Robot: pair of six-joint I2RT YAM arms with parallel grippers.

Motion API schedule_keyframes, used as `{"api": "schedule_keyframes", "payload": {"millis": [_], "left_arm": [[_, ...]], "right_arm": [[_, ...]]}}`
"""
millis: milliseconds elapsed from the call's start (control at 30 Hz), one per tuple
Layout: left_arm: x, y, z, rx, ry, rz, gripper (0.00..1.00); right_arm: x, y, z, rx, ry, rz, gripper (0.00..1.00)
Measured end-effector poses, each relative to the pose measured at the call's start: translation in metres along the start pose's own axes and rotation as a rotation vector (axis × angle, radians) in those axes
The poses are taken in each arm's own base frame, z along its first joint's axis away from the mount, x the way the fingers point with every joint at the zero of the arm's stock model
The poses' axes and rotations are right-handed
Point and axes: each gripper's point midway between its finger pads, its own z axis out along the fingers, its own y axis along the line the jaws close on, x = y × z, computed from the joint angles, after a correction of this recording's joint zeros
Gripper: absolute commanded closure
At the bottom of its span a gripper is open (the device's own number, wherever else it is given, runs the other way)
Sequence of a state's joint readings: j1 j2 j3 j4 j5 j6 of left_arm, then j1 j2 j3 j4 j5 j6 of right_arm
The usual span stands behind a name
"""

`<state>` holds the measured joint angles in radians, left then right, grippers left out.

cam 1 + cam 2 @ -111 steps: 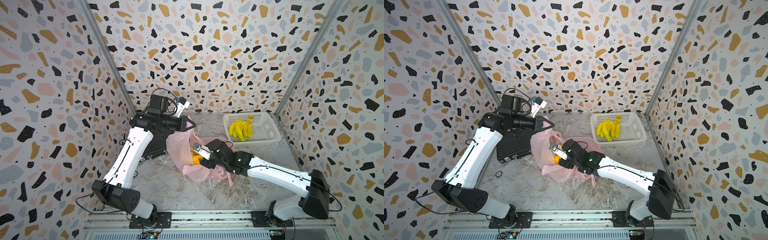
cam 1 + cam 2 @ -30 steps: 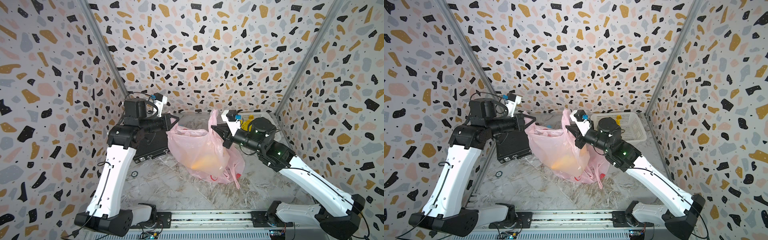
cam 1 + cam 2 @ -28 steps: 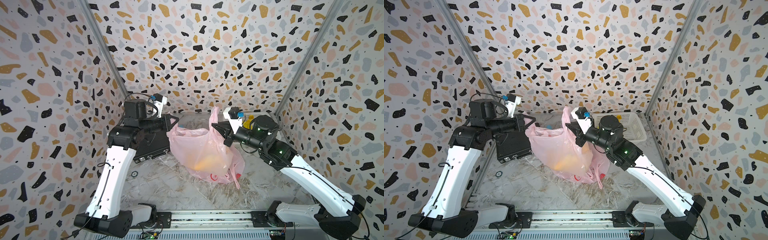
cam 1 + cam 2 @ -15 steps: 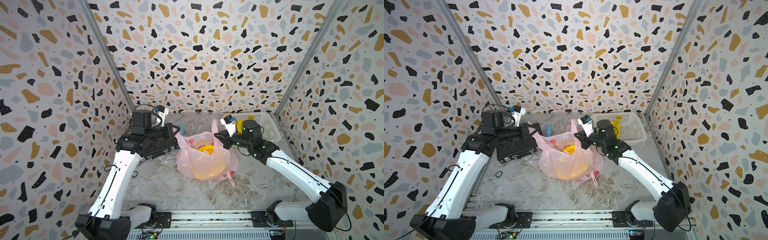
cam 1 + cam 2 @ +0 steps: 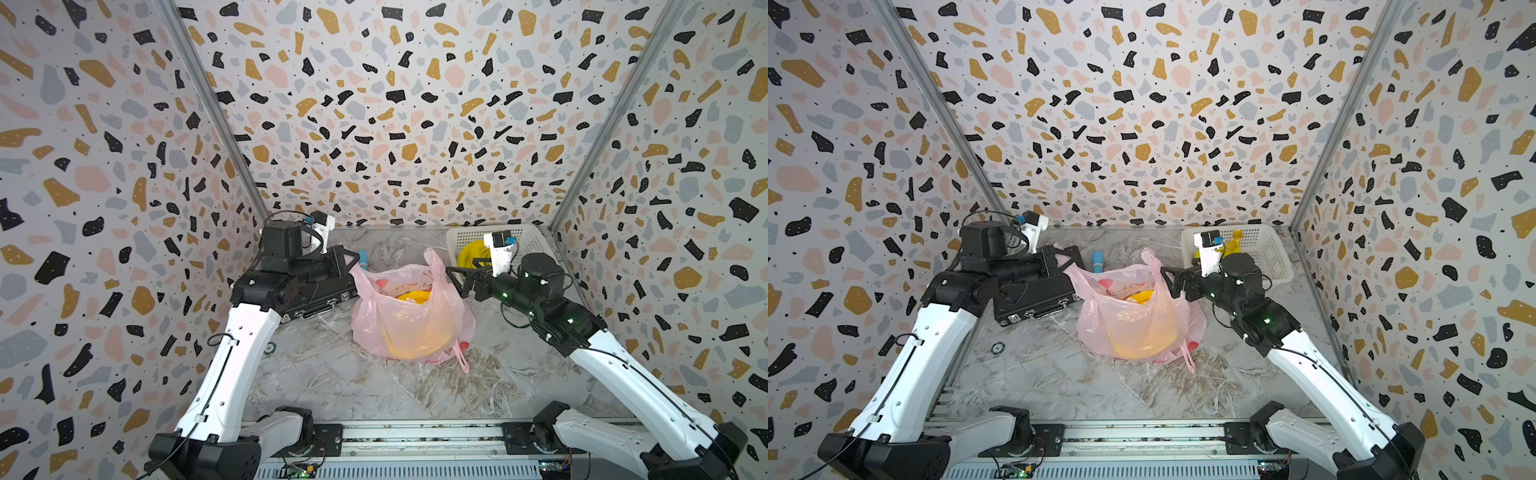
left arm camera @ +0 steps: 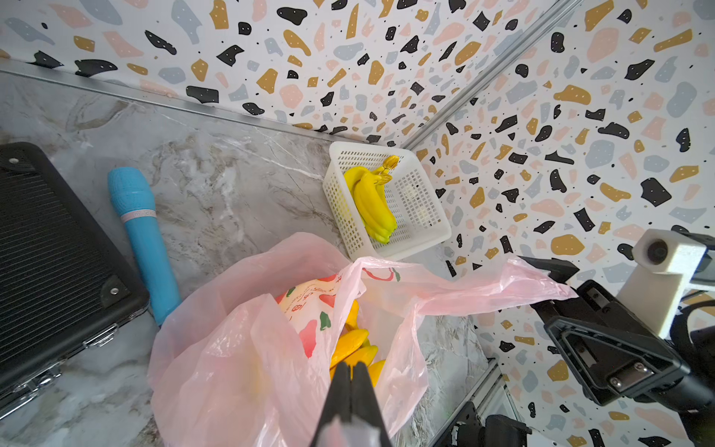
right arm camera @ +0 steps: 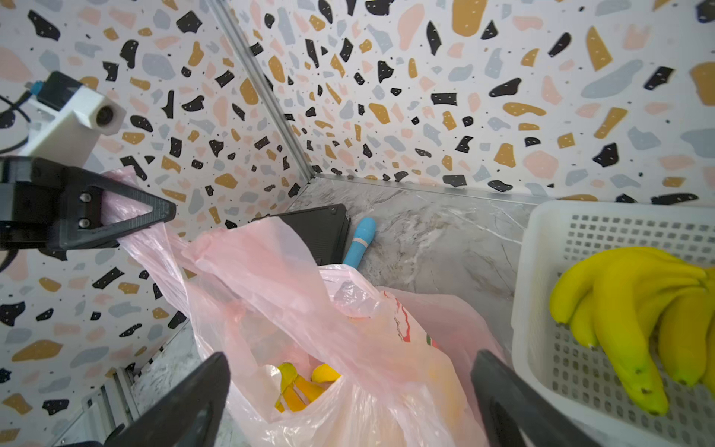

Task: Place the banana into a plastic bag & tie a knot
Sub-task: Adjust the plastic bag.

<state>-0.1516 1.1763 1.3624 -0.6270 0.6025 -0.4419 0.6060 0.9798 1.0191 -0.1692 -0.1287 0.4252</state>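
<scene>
A pink plastic bag (image 5: pixel 409 324) (image 5: pixel 1133 324) sits on the marble table, its mouth open upward. A yellow banana bunch (image 5: pixel 411 296) (image 6: pixel 354 340) (image 7: pixel 305 383) lies inside it. My left gripper (image 5: pixel 354 261) (image 5: pixel 1075 254) (image 6: pixel 351 371) is shut on the bag's left handle, and the right wrist view shows pink plastic pinched in this left gripper (image 7: pixel 116 216). My right gripper (image 5: pixel 455 280) (image 5: pixel 1169 282) (image 7: pixel 348 387) stands wide open just right of the bag's mouth, holding nothing. The right handle (image 6: pixel 541 290) hangs slack beside it.
A white basket (image 5: pixel 532 245) (image 7: pixel 603 232) at the back right holds another banana bunch (image 6: pixel 371 197) (image 7: pixel 634 302). A black case (image 5: pixel 316 293) (image 5: pixel 1034 299) lies left of the bag, under my left arm. A blue microphone-like stick (image 5: pixel 1097 259) (image 6: pixel 139 224) lies behind it.
Both arms have lowered the bag from the air onto the table. The right gripper has opened and let go of the right handle; the left stays shut on its handle.
</scene>
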Motion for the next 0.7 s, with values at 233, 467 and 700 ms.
{"api": "schedule_keyframes", "payload": {"millis": [233,467,700], "left_arm": [[-0.007,-0.002,-0.003,-0.006,-0.018,-0.003,1.00],[-0.008,-0.001,-0.003,-0.017,-0.024,-0.013,1.00],[-0.008,-0.004,-0.007,-0.014,-0.030,-0.027,1.00]], "right_arm": [[0.028,-0.015,-0.026,0.074,0.064,0.148,0.00],[0.054,-0.026,-0.039,0.126,0.123,0.222,0.01],[0.089,-0.025,-0.032,0.028,0.143,0.056,0.01]]}}
